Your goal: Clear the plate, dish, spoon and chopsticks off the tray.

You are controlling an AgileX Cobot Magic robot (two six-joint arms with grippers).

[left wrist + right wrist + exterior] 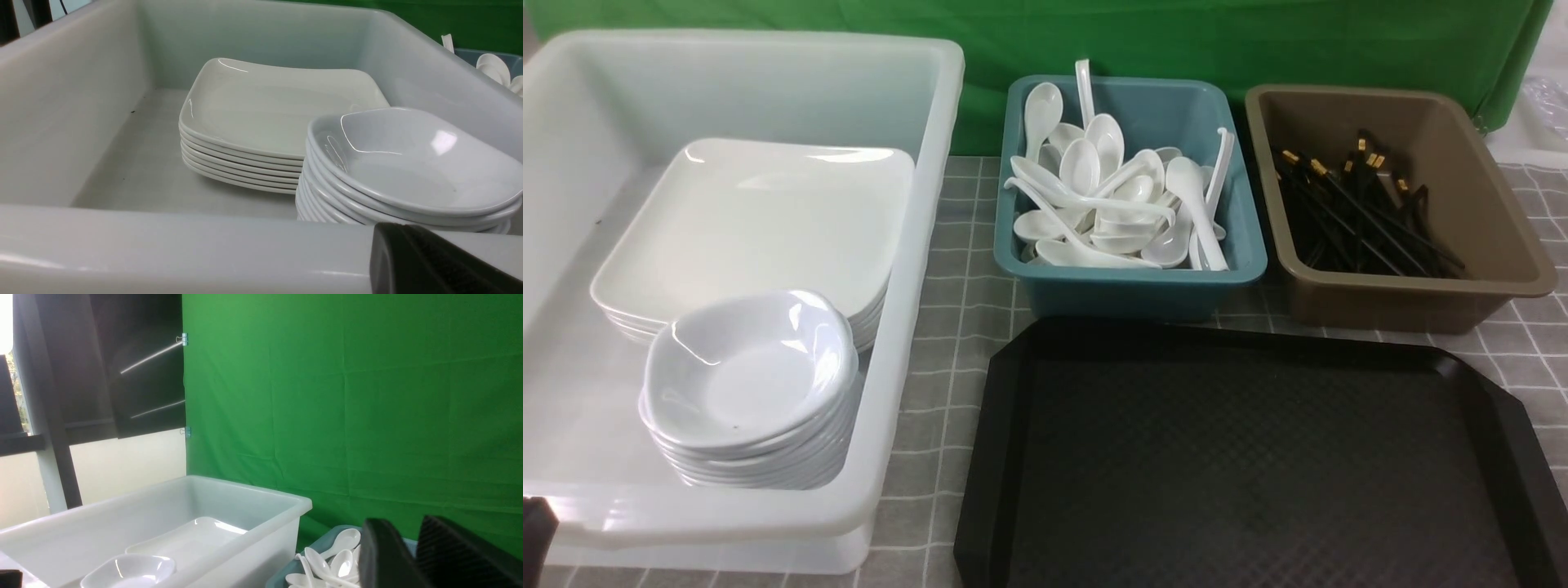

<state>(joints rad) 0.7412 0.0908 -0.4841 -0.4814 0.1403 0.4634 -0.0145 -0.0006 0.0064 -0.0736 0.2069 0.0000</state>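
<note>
The black tray [1258, 457] lies at the front right with nothing on it. A white square plate [760, 212] [269, 106] tops a stack in the white bin [915, 245]. A small white dish [747, 367] [412, 163] tops a second stack in front of it. White spoons [1111, 204] [335, 555] fill the teal bin [1143, 286]. Black chopsticks [1356, 212] lie in the brown bin [1486, 204]. My left gripper [392, 232] is shut and empty, just outside the white bin's near wall [163, 245]. My right gripper [408, 526] hangs in the air, jaws slightly apart, nothing between them.
The white bin [245, 535] takes up the left of the table. The teal and brown bins stand side by side behind the tray. A grey checked cloth [947, 367] covers the table and a green backdrop [1176, 41] hangs behind.
</note>
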